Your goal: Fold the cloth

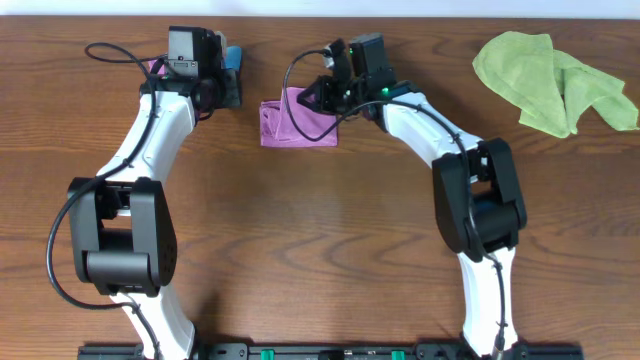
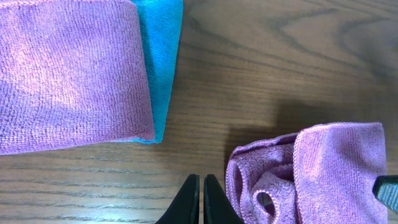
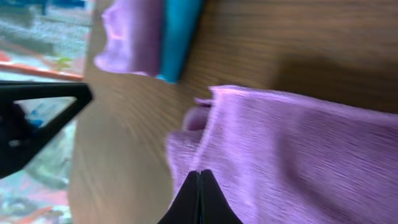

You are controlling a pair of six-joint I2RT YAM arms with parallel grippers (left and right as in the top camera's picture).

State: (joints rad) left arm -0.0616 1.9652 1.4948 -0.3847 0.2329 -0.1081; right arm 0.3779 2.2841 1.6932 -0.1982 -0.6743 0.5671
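the purple cloth (image 1: 298,120) lies rumpled, half-folded, on the worktop (image 1: 320,250). right gripper (image 3: 200,194) at its edge, jaws pressed together, pinching fabric or not i cannot tell; left gripper (image 2: 199,198) jaws pressed together, empty. i'd carry the edge low, matching corners.

We see a purple cloth (image 1: 296,125) in the middle, another purple towel (image 2: 68,74) on a blue towel (image 2: 163,62), a light green rag (image 1: 550,75), and a brown table (image 1: 320,240) with dark wavy lines.
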